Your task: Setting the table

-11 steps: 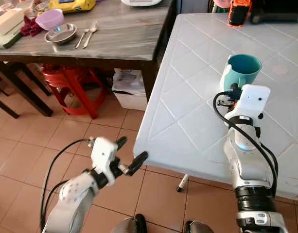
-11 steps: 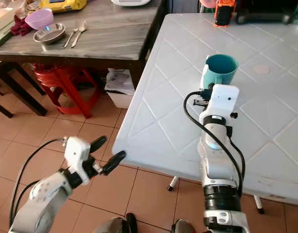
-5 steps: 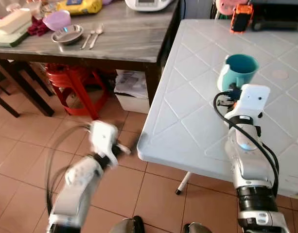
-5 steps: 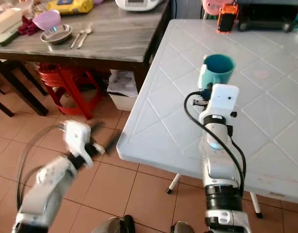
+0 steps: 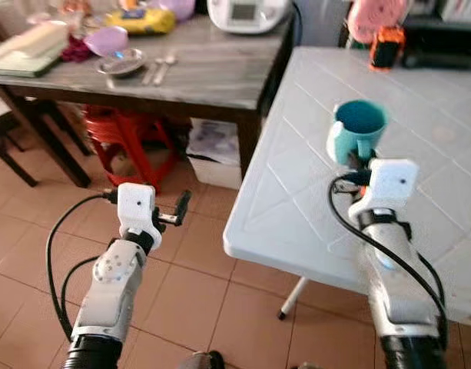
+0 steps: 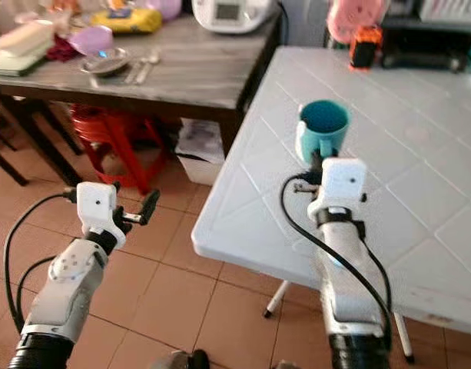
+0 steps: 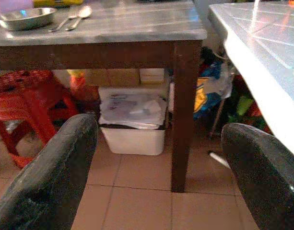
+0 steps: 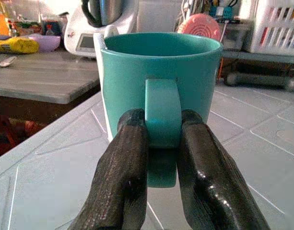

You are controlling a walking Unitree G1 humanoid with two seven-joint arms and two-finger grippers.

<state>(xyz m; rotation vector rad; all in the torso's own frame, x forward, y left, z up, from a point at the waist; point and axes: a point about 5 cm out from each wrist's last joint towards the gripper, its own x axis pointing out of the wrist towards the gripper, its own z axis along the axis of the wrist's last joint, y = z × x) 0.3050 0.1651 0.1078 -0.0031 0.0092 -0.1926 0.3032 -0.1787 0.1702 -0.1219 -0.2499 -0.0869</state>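
Note:
A teal mug [image 5: 358, 129] is upright on or just above the white tiled table [image 5: 296, 177], near its left side. My right gripper [image 8: 161, 139] is shut on the mug's handle, one black finger [image 8: 123, 182] on each side of it. Whether the mug rests on the table or hangs just above it, I cannot tell. My left gripper [image 5: 177, 211] is open and holds nothing. It hangs over the tiled floor, left of the white table's corner, pointing toward the wooden table [image 5: 212, 73]. A metal bowl [image 5: 121, 63], a fork and a spoon [image 5: 160, 68] lie on that wooden table.
On the wooden table also sit a purple bowl [image 5: 108, 40], a yellow object [image 5: 139, 21] and a white appliance [image 5: 247, 11]. A red stool [image 5: 124, 134] and a white box [image 5: 216, 150] stand beneath it. An orange device [image 5: 387, 48] is at the white table's far side.
The camera has shifted, showing more of the far side. My left arm swung up and left, away from the white table's corner. The right gripper kept hold of the mug.

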